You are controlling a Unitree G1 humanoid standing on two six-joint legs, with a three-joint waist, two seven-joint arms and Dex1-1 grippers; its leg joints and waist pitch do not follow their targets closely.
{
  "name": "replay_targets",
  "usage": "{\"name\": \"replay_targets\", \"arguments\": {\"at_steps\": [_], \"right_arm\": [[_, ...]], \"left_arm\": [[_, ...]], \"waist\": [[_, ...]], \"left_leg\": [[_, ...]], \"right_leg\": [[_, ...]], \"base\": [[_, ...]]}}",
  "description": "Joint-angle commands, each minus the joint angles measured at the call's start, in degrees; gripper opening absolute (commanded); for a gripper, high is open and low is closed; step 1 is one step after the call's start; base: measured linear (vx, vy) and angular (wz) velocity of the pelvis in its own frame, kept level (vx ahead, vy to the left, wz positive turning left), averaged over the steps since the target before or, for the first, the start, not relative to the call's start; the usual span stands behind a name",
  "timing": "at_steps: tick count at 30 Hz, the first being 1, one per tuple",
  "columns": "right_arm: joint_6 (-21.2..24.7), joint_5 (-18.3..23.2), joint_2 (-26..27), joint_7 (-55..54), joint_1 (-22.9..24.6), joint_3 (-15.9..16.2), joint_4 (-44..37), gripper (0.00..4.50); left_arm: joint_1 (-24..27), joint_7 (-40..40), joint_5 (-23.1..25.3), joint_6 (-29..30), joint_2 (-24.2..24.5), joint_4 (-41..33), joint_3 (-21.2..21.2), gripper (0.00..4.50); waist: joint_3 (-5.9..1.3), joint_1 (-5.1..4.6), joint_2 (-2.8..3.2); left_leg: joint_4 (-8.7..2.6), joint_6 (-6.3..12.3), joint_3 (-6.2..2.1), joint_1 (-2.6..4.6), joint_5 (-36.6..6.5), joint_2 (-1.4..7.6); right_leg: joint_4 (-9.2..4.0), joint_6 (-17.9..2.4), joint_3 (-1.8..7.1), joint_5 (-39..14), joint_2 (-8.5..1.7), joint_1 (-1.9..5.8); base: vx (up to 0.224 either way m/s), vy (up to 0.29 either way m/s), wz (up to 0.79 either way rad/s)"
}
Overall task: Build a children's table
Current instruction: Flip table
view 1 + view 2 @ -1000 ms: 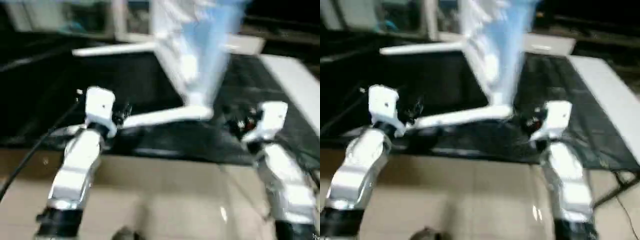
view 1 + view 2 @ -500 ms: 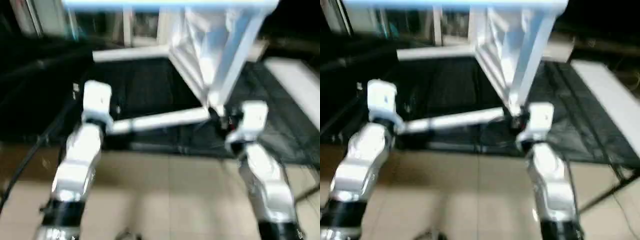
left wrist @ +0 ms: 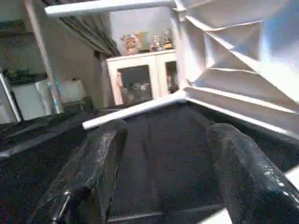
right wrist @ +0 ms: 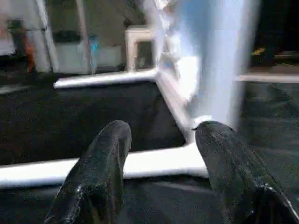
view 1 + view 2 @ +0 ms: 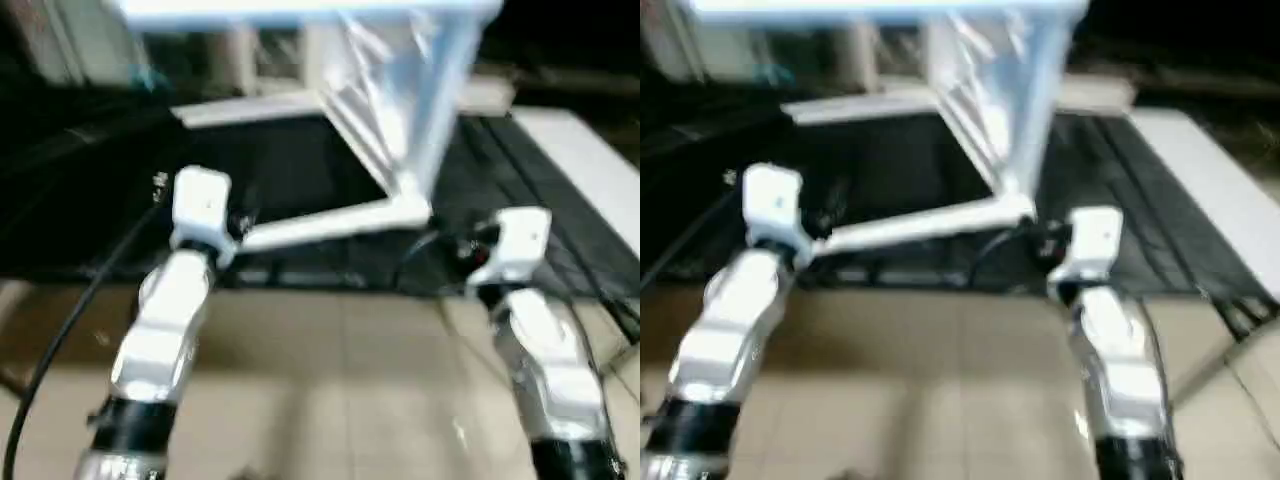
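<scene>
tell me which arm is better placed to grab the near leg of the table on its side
Left, probably. The left gripper sits right at the free end of the near leg, fingers open. The right gripper is also open but lies beside the corner where that leg meets the tabletop.

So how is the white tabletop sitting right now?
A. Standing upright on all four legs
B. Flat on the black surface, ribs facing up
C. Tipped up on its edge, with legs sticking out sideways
C: the tabletop stands on edge on the black surface, ribbed underside showing, with the legs running out level from its corners toward the left gripper.
</scene>
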Motion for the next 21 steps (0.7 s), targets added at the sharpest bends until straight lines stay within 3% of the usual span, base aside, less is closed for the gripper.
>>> {"name": "replay_targets", "arguments": {"at_steps": [1,2,3,4,5,6,7,8,9,10,11,12,13,14,15,16,17,18,19,20,21], "right_arm": [[0.15,-0.3,-1.28,0.8,-0.07,-0.33,-0.33,2.54],[0.24,-0.28,-1.51,1.43,0.0,0.21,-0.4,2.54],[0.16,-0.34,-1.8,2.06,-0.01,0.82,-0.33,2.54],[0.14,-0.4,-1.86,2.17,-0.05,0.95,-0.26,2.54],[0.1,-0.52,-1.95,2.33,-0.13,1.11,-0.11,2.54],[0.09,-0.57,-1.99,2.41,-0.18,1.16,-0.04,2.54],[0.2,-0.59,-2.16,2.86,-0.28,1.29,0.11,2.54],[0.24,-0.7,-2.42,3.56,-0.32,1.55,0.2,2.54],[0.24,-0.72,-2.77,4.35,-0.27,1.87,0.23,2.54],[0.43,0.02,-3.26,6.0,-0.02,2.28,0.03,2.54],[0.43,0.02,-3.26,6.0,-0.02,2.28,0.03,2.54],[0.56,0.63,-3.9,7.73,0.29,2.76,-0.24,2.54],[0.85,1.66,-4.77,9.95,0.7,3.27,-0.69,2.54],[1.3,2.75,-5.6,12.16,1.17,3.68,-1.32,2.54],[1.3,2.75,-5.6,12.16,1.17,3.68,-1.32,2.54],[3.2,6.06,-6.67,15.58,1.95,3.44,-2.88,2.54],[3.69,6.9,-6.85,16.34,2.1,3.31,-3.25,2.54],[4.95,9.26,-7.82,19.21,2.69,3.19,-4.6,2.54],[5.26,9.86,-8.26,20.47,2.93,3.22,-5.11,2.54],[5.26,9.86,-8.26,20.47,2.93,3.22,-5.11,2.54],[5.26,9.86,-8.26,20.47,2.93,3.22,-5.11,2.54]], "left_arm": [[-0.6,-0.39,0.43,0.33,-0.4,0.54,-0.32,3.1],[-0.57,-0.49,0.4,0.16,-0.37,0.54,-0.29,3.1],[-0.46,-0.67,0.44,0.24,-0.32,0.41,-0.4,3.1],[-0.4,-0.78,0.5,0.16,-0.3,0.34,-0.5,3.1],[-0.27,-0.94,0.62,0.1,-0.29,0.21,-0.67,3.1],[-0.2,-0.99,0.69,0.14,-0.29,0.15,-0.75,3.1],[-0.12,-1.1,1.04,0.22,-0.19,0.03,-1.03,3.1],[0.11,-1.87,0.38,-0.29,-0.33,-0.16,-1.16,3.1],[0.42,-3.32,-0.94,-0.26,-0.49,-0.49,-1.27,3.1],[0.8,-5.59,-1.87,0.25,-0.09,-0.75,-1.94,3.1],[0.8,-5.59,-1.87,0.25,-0.09,-0.75,-1.94,3.1],[1.44,-9.54,-3.92,1.08,0.52,-1.25,-2.9,3.1],[2.5,-15.1,-6.15,1.79,1.83,-2.07,-4.57,3.1],[3.94,-21.27,-8.26,1.77,3.71,-3.2,-6.66,3.1],[3.94,-21.27,-8.26,1.77,3.71,-3.2,-6.66,3.1],[6.38,-31.77,-13.74,2.77,6.9,-6.12,-8.83,3.1],[6.66,-33.41,-14.73,3.13,7.42,-6.55,-9.09,3.1],[7.53,-39.27,-18.53,5.79,9.43,-7.98,-9.99,3.1],[7.75,-41.37,-19.94,7.33,10.22,-8.39,-10.27,3.1],[7.75,-41.37,-19.94,7.33,10.22,-8.39,-10.27,3.1],[7.75,-41.37,-19.94,7.33,10.22,-8.39,-10.27,3.1]], "waist": [[-3.53,-2.02,2.82],[-4.58,-2.14,1.73],[-4.61,-2.02,-0.22],[-4.4,-1.76,-1.21],[-3.96,-0.58,-3.69],[-4.16,0.83,-5.85],[-3.78,3.69,-7.03],[-4.09,4.43,-6.48],[-3.82,4.89,-6.22],[-3.52,5.2,-5.54],[-3.97,5.64,-4.83],[-4.23,6.32,-3.95],[-4.43,6.56,-1.27],[-5.43,5.99,1.89],[-5.17,5.37,2.87],[-5.81,6.38,1.08],[-5.91,7.15,0.12],[-5.87,7.3,-0.7],[-5.08,7.72,-1.46],[-4.3,8.53,-2.33],[-4.53,8.97,-2.73]], "left_leg": [[-9.78,12.48,-8.24,6.98,-20.45,6.68],[-8.72,20.2,-8.3,9.02,-9.17,6.87],[-8.97,22.91,-6.87,8.86,-0.52,7.0],[-9.39,21.81,-5.3,7.99,1.85,5.76],[-8.02,17.19,-0.25,5.31,-0.53,-0.73],[-6.12,14.49,1.7,1.75,-5.28,-4.45],[2.6,10.7,2.29,0.26,-8.37,-7.56],[5.73,7.08,-0.15,-3.65,-2.41,-5.97],[6.19,5.55,-0.73,-4.83,-0.22,-5.65],[6.49,3.25,-1.5,-6.39,5.3,-4.69],[6.09,2.12,-1.97,-7.29,9.22,-3.74],[2.15,1.39,-2.57,-8.99,19.92,-1.84],[-4.72,2.93,-2.46,-7.68,34.81,-0.31],[-5.4,8.32,-4.28,-4.17,40.05,3.12],[-4.87,11.07,-6.44,-3.1,49.11,6.23],[-2.75,13.07,-7.77,-0.62,68.02,8.12],[-3.55,11.02,-5.8,-1.86,68.22,5.54],[-4.06,10.41,-5.34,-2.12,64.17,4.46],[-4.07,9.13,-2.98,-3.95,47.49,2.08],[-5.16,5.95,-0.35,-6.63,23.51,0.06],[-5.76,4.43,0.06,-7.06,15.41,0.36]], "right_leg": [[3.54,0.47,2.47,-0.74,2.41,-8.44],[4.69,2.14,3.11,3.35,1.51,-12.02],[4.21,2.09,4.5,8.08,0.13,-13.72],[2.64,0.38,5.37,11.57,-0.48,-13.67],[-3.7,-3.07,7.67,14.52,-1.37,-9.67],[-5.2,-2.12,11.5,6.64,-1.32,-3.54],[-10.7,-7.68,17.18,-19.39,-5.62,-0.92],[-9.12,-14.03,18.01,-20.76,-6.6,2.15],[-8.72,-15.45,17.93,-16.28,-6.18,2.34],[-8.15,-19.4,17.42,0.06,-6.52,2.08],[-7.55,-21.75,16.95,11.26,-6.85,2.23],[-5.62,-22.25,13.5,33.75,-4.75,1.29],[-1.55,-15.12,8.09,43.29,1.9,-1.4],[0.47,-6.65,4.75,30.33,4.63,-5.49],[3.2,-3.84,5.78,22.73,3.7,-7.94],[1.44,0.93,8.47,18.08,0.85,-9.43],[-0.01,3.51,8.43,20.01,1.61,-8.98],[-1.24,3.68,8.62,20.95,1.46,-8.73],[-3.58,1.51,9.07,20.8,0.22,-8.65],[-5.01,-1.49,9.61,17.42,-2.06,-6.84],[-5.15,-2.52,9.95,15.87,-3.03,-5.51]], "base": [[0.184,0.033,0.13],[0.172,0.019,-0.21],[0.181,-0.018,-0.06],[0.206,-0.039,-0.04],[0.206,-0.039,-0.04],[0.205,-0.05,0.15],[0.228,-0.048,0.15],[0.228,-0.048,0.15],[0.245,-0.028,0.03],[0.117,-0.014,0.03],[0.216,-0.006,0.1],[0.196,0.035,0.07],[0.126,0.058,0.02],[0.027,0.051,-0.05],[0.0,0.0,0.0],[0.066,0.092,-0.02],[0.066,0.092,-0.02],[-0.018,0.114,0.02],[0.0,0.0,0.0],[0.0,0.0,0.0],[0.0,0.0,0.0]]}}
